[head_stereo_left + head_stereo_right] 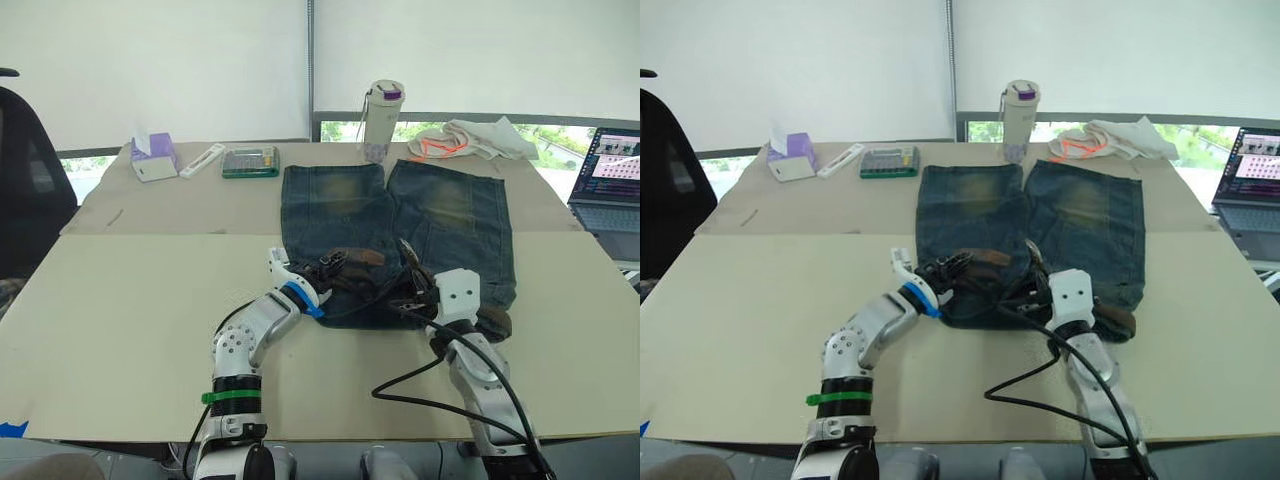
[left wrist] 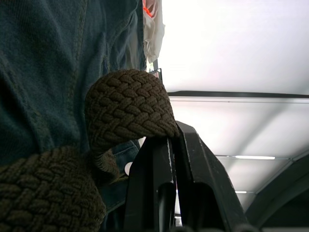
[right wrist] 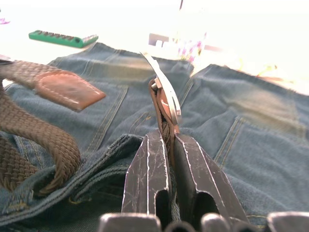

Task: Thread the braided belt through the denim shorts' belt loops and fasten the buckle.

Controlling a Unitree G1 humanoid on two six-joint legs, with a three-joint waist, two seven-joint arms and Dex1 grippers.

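1. Your left gripper (image 2: 171, 140) is clamped on a fold of the belt (image 2: 126, 108), at the waistband of the shorts (image 1: 440, 215). The shorts lie flat on the surface (image 1: 130, 290), waistband toward you.
2. Your right gripper (image 3: 170, 140) is closed on the buckle (image 3: 166, 104). The metal frame stands up between the fingers, above the shorts.
3. The belt's leather tip (image 3: 67, 89) sticks out from your left gripper, above the denim, near the buckle. I cannot tell how many loops the belt already passes.
4. Risk: the braid is thick and soft. If you pull with the left arm, the fold may slip out, or the waistband may bunch and drag the shorts.
5. Risk: the buckle is held by a thin edge. It may turn in the gripper when the tip pushes against it.
6. The surface is covered with beige board. At its far edge stand a bottle (image 1: 382, 120), a tissue box (image 1: 155, 157), a green calculator (image 1: 250, 162) and a white cloth (image 1: 470, 140). A laptop (image 1: 610, 190) is at your right, and behind is a white wall with a window.
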